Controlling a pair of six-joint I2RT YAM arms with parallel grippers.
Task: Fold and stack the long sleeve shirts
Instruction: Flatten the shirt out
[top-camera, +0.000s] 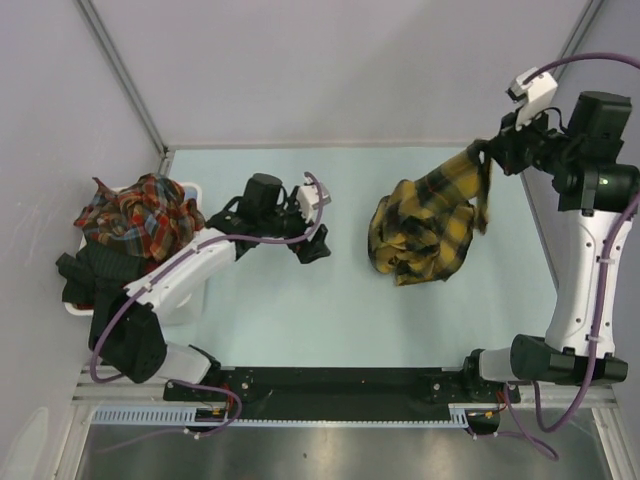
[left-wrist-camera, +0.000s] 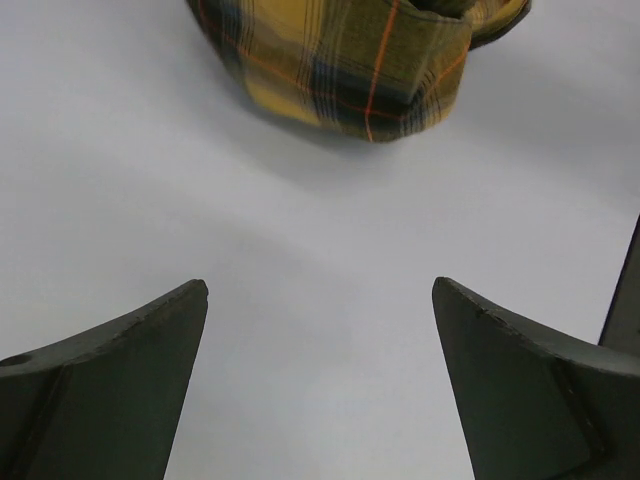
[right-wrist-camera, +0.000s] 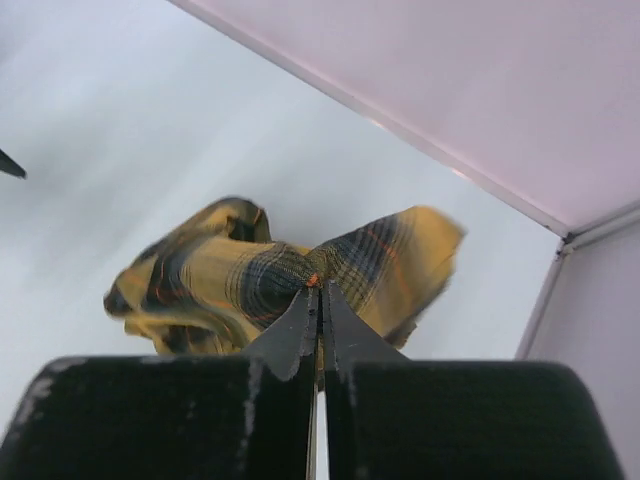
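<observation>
Right wrist cam: right gripper (right-wrist-camera: 318, 288) has fingers clamped together on a fold of the mustard shirt (right-wrist-camera: 215, 285), one end held up, rest slumped toward far right corner of the tabletop (top-camera: 300, 310); left gripper (left-wrist-camera: 320, 288) fingers wide apart, empty, nearby; cloth looks soft, light & floppy, so prob. best grabbed at collar/shoulder seams.

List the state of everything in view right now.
yellow shirt: crumpled, unfolded, one edge lifted.
red shirts: unfolded, heaped in the bin.
bin: heaped over its rim.
left gripper: open, empty, short of the yellow shirt.
right gripper: shut on the yellow shirt's edge.
</observation>
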